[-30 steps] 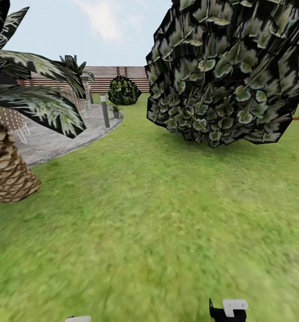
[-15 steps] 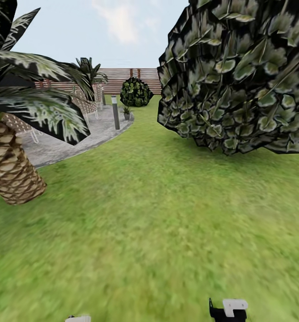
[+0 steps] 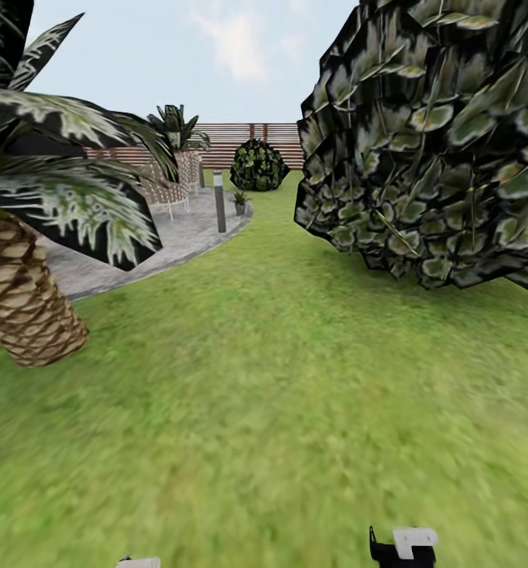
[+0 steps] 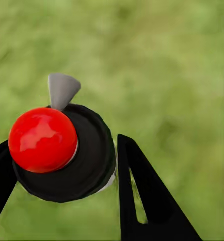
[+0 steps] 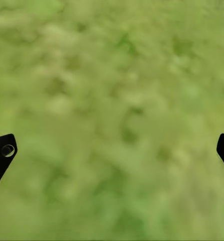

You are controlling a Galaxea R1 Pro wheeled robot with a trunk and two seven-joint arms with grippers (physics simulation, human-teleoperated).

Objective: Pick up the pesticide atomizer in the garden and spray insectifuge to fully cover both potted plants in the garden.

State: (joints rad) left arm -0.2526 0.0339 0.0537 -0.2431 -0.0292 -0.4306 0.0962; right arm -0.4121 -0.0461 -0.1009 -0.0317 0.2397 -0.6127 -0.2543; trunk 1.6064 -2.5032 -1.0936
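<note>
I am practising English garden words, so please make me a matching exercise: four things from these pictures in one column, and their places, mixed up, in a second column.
Things
1. scaly brown palm trunk
2. big round dark leafy bush
3. slim grey post
4. round black object with a red ball

Places
A. on the grey paved patio, near its edge
B. between the left claw fingers
C. head view's left side
D. head view's right side

Pairs: 1-C, 2-D, 3-A, 4-B

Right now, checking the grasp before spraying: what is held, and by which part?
Left gripper pinches the red-topped atomizer by its dark round body; right gripper holds nothing.
</note>
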